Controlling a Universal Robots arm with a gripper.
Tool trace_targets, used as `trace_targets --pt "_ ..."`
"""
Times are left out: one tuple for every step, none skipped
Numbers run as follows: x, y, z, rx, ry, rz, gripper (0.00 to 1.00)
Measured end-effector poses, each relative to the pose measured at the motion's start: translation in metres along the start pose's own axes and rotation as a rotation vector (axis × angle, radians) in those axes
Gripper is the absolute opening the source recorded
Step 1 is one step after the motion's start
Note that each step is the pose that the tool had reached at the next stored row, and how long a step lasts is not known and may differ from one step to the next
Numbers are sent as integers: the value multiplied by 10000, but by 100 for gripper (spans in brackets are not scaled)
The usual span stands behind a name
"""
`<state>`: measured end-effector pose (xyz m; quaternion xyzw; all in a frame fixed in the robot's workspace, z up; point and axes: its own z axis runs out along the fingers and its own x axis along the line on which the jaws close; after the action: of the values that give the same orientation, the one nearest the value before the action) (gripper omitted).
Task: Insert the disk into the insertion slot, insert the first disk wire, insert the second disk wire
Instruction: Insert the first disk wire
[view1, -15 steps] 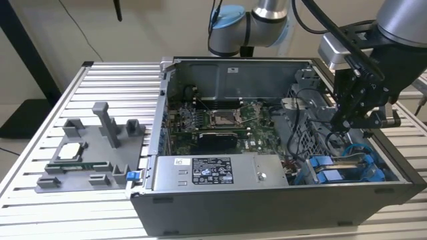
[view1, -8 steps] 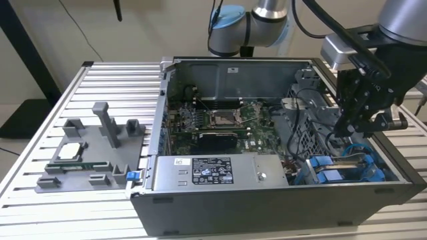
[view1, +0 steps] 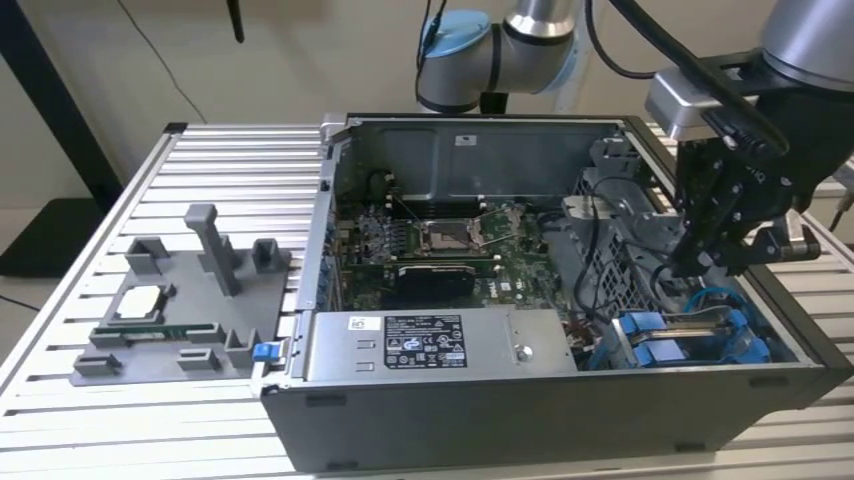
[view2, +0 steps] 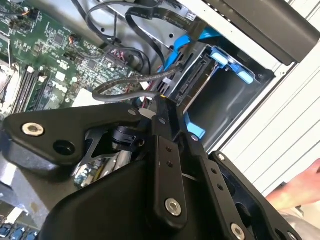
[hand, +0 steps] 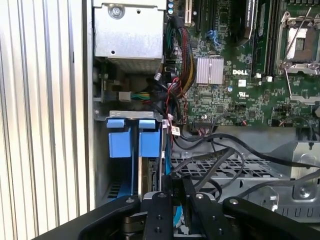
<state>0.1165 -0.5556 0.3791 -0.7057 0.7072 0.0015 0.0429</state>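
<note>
At the exterior view's right end of the open computer case (view1: 534, 425), the gripper (view1: 694, 268) hangs low over the drive bay, near the blue carrier frame (view1: 667, 345). The disk (view2: 192, 80) looks seated in the insertion slot (view2: 230, 102). In the second wrist view its dark connector edge sits inside the grey bay with the blue frame around it, but I can't tell if it's fully home. The gripper's end is right beside that connector edge, close to a blue cable (view2: 175, 55) and a black wire (view2: 125, 82) looping over from the motherboard (view2: 45, 60) side. I can't tell whether the gripper is clamped on a plug or holding nothing, because its own black linkage hides that spot. Handling, my read: the disk is stiff, dense, fairly heavy for its size, shock-sensitive, and slick on its metal faces. It's best taken by the plastic carrier's long sides, never by the label face or connector edge. The wires are light and floppy and the cord gives no push, so the grip belongs on the hard plug shell, square to the socket. The contacts are thin and likely to bend if a plug goes in tilted. It's a crowded spot, so neighbouring cables could snag. A person's hand (view2: 300, 192) rests over the slatted table (view2: 285, 130) outside the case. The power supply (view1: 427, 345) lies apart, toward the exterior view's left of the bay.
</note>
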Motion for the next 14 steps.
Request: trace_targets --pt "0 -13 3 -22 3 3 0" --pt "1 -26 7 -57 17 5 0" --pt "1 -42 10 -103 44 6 0" --pt "1 -61 12 -152 72 7 0" --pt "2 -82 16 -204 97 10 0" --pt "2 -105 20 -258 115 12 0" --pt "4 -129 24 -327 128 14 0" --pt "7 -155 28 -398 135 19 0" --pt "12 -183 33 -469 138 23 0" --pt "16 -213 38 -539 140 27 0" --pt "21 -242 43 -603 141 30 0" --pt "26 -270 49 -675 141 34 0" --pt "32 -295 54 -747 142 38 0" --pt "40 -320 60 -823 143 42 0"
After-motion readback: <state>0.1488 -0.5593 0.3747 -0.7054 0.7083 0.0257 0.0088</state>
